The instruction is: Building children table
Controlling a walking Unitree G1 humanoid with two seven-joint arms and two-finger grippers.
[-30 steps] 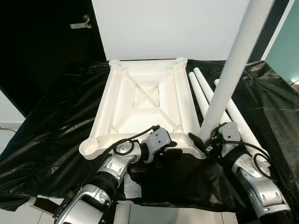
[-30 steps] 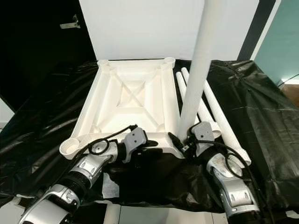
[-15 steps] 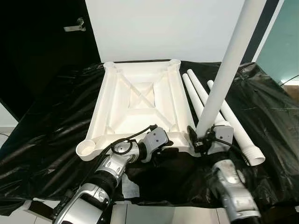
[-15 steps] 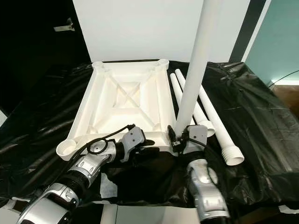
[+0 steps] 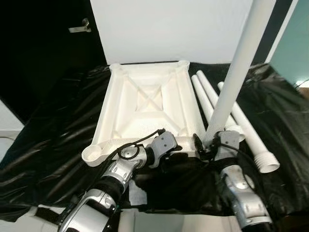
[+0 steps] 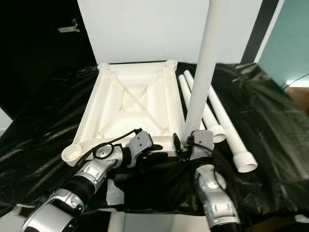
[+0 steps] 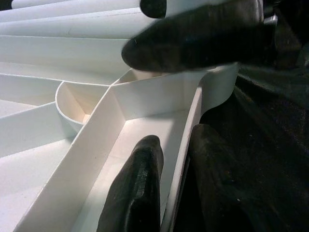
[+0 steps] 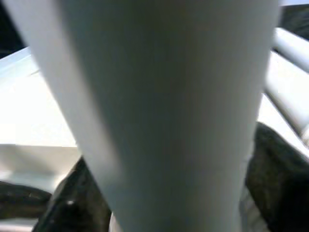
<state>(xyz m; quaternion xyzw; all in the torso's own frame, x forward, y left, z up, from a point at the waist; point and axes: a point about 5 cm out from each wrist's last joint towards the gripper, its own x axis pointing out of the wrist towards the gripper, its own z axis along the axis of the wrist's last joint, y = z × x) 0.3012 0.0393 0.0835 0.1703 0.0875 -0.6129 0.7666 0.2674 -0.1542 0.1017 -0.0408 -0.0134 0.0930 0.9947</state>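
Note:
A white table top (image 5: 145, 104) lies upside down on a black plastic sheet (image 5: 58, 125), ribs facing up. My left gripper (image 5: 177, 151) is shut on its near rim close to the near right corner; in the left wrist view one finger (image 7: 140, 188) sits inside the rim wall and the other outside. My right gripper (image 5: 208, 146) is shut on a long white table leg (image 5: 231, 82) that stands almost upright at that corner. The leg (image 8: 164, 106) passes between dark fingers (image 8: 72, 198). The near left corner socket (image 5: 91, 153) is open.
Three loose white legs (image 5: 241, 125) lie side by side on the sheet right of the table top. A white panel (image 5: 169, 29) stands behind, a dark doorway with a handle (image 5: 79, 28) at left, a teal wall (image 5: 294, 48) at right. A white scrap (image 5: 137, 191) lies near me.
The camera has shifted a little. My right forearm has swung inward under the leg, which stands slightly steeper. The left gripper stays on the rim.

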